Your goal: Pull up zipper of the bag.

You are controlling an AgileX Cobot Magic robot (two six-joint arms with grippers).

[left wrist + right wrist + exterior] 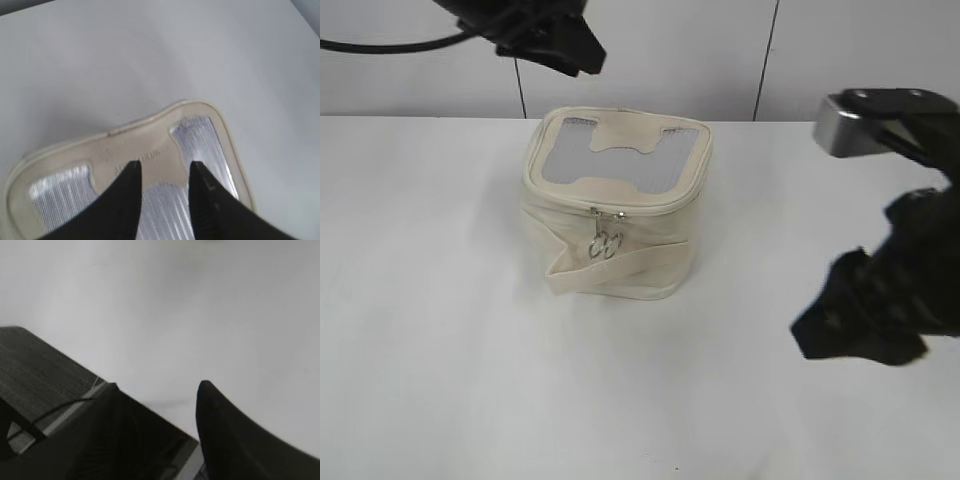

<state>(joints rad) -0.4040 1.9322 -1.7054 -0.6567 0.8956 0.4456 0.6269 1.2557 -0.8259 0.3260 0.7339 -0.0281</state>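
Note:
The cream-white bag (pixel 620 215) stands upright mid-table, its lid with grey window panels facing up. The thin zipper (pixel 655 207) runs round the lid edge. Its two silver ring pulls (pixel 605 243) hang together at the front, above the wide strap (pixel 620 270). My left gripper (pixel 555 45) hovers above and behind the bag. In the left wrist view it (pixel 164 167) is open and empty over the lid (pixel 135 145). My right gripper (pixel 855 335) is to the bag's right, apart from it. In the right wrist view it (pixel 157 385) is open and empty; the bag is out of that view.
The white table (pixel 440 320) carries only the bag. A pale wall with dark seams (pixel 765 60) rises behind it. The right wrist view shows the table's edge and dark floor (pixel 35 370) beyond it.

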